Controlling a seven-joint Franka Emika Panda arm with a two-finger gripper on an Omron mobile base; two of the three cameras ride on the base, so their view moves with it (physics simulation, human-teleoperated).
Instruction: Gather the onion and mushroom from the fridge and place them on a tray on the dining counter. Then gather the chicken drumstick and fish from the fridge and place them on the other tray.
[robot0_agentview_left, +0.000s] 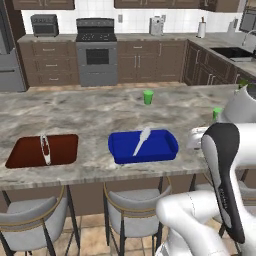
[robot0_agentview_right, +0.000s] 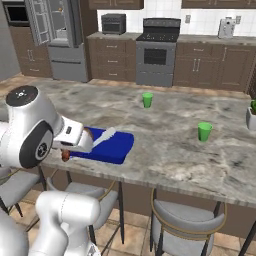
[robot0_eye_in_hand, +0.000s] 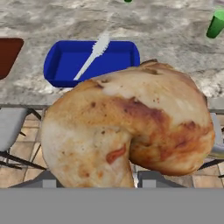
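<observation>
A tan-golden chicken drumstick (robot0_eye_in_hand: 131, 127) hangs close before the hand camera, with my gripper (robot0_eye_in_hand: 98, 180) shut on it. The gripper (robot0_agentview_right: 70, 145) hovers at the near edge of the dining counter (robot0_agentview_left: 90, 112), just in front of the bright blue tray (robot0_agentview_left: 165, 150). A slim white basting brush lies across that tray, one end on its back rim. To the left sits the other tray (robot0_agentview_left: 62, 147), dark red-brown, with a slim grey elongated thing (robot0_agentview_left: 46, 149) on it. The fridge (robot0_agentview_right: 55, 30) stands at the back. Onion and mushroom are out of view.
Two green cups (robot0_agentview_right: 147, 100) (robot0_agentview_right: 204, 131) stand on the counter right of the trays. Grey stools (robot0_agentview_left: 127, 212) line the near side under the counter edge. A potted plant (robot0_agentview_right: 251, 116) sits at the far right edge.
</observation>
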